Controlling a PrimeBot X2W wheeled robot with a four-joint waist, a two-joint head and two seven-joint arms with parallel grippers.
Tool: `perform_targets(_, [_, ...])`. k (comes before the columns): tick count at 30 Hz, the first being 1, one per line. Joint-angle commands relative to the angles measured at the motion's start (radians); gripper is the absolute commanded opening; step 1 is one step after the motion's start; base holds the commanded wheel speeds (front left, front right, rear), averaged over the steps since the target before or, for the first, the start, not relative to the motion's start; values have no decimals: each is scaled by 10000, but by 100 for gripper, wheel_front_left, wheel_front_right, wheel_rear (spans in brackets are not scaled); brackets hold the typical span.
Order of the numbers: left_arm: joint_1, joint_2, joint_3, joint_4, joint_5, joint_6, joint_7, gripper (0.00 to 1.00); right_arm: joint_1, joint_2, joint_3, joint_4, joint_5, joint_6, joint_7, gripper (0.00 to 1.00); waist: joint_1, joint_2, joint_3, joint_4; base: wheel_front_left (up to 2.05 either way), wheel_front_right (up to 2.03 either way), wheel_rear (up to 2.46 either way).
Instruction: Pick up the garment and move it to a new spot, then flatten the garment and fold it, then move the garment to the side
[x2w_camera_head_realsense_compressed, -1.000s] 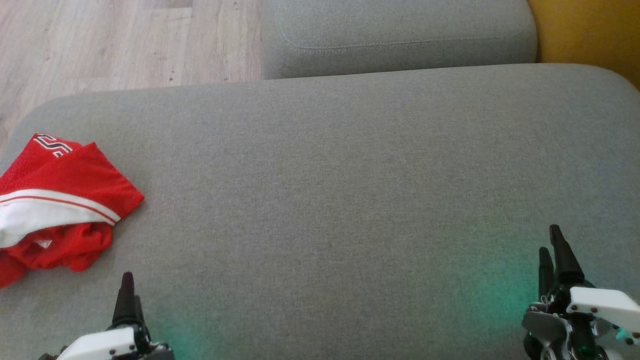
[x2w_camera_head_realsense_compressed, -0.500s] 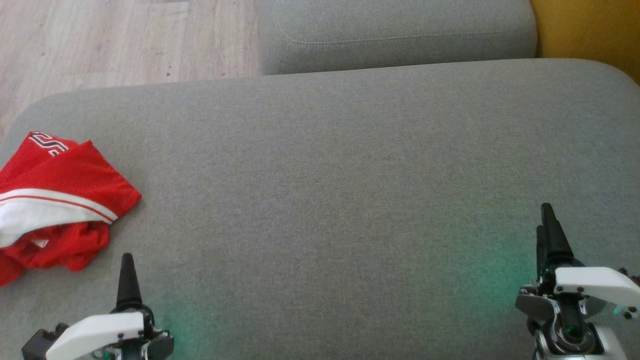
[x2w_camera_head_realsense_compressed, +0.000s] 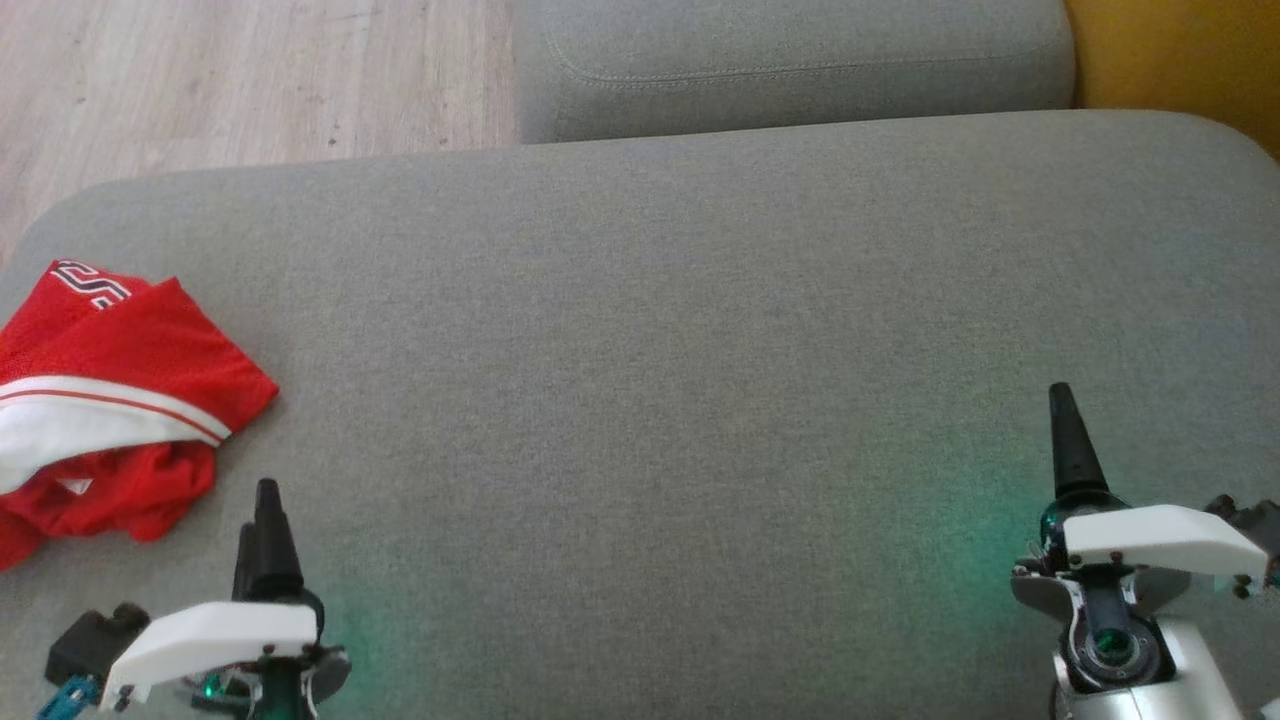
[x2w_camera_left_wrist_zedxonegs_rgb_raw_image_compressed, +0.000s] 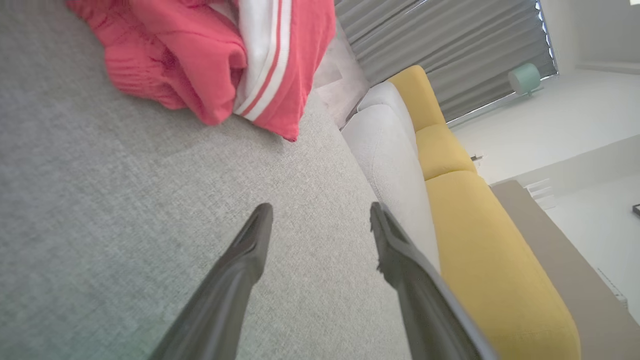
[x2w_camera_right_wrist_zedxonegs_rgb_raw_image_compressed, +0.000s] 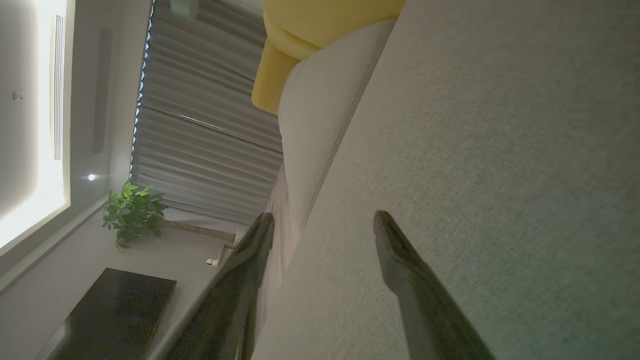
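Observation:
A red garment (x2w_camera_head_realsense_compressed: 110, 400) with a white stripe lies bunched at the far left of the grey cushion (x2w_camera_head_realsense_compressed: 650, 350); the left wrist view has the garment (x2w_camera_left_wrist_zedxonegs_rgb_raw_image_compressed: 210, 55) at its top left. My left gripper (x2w_camera_head_realsense_compressed: 262, 525) hovers low over the cushion just right of the garment, apart from it. In the left wrist view that gripper (x2w_camera_left_wrist_zedxonegs_rgb_raw_image_compressed: 320, 220) is open and holds nothing. At the lower right of the cushion my right gripper (x2w_camera_head_realsense_compressed: 1066, 440) points up the head view. Its own wrist view shows the right gripper (x2w_camera_right_wrist_zedxonegs_rgb_raw_image_compressed: 324, 222) open, fingers spread over bare grey fabric.
A second grey cushion (x2w_camera_head_realsense_compressed: 790, 60) lies beyond the big one. A yellow sofa part (x2w_camera_head_realsense_compressed: 1180, 60) sits at the top right, and wooden floor (x2w_camera_head_realsense_compressed: 230, 80) at the top left. The right wrist view takes in curtains (x2w_camera_right_wrist_zedxonegs_rgb_raw_image_compressed: 200, 125), a plant (x2w_camera_right_wrist_zedxonegs_rgb_raw_image_compressed: 132, 212) and a dark TV screen.
Both grippers have come further up the head view, the right one also drifting left. The whole picture has shifted slightly, so the camera moved; the garment lies as before.

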Motion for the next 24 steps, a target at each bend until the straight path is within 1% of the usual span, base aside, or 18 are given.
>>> perform_targets(1, [-558,235,2,-265,406,0,-128,100,-647,-188,145,-243,-347,1,-135,100,-1,0,7,-2,0,0,0])
perform_targets(8, [-674,299,-200,-134,1487,39,-333,100,-820,-128,253,-58,-1436,1,-342,100,-1,0,18,-17,0,0,0])
perform_targets(9, [-674,299,-200,-134,1487,39,-333,100,-820,-128,253,-58,-1436,1,-342,100,-1,0,18,-17,0,0,0])
perform_targets(24, [-679,418,-585,-23,3465,376,-774,100,-988,-22,618,123,-3498,1,-785,100,-1,0,37,-56,0,0,0])
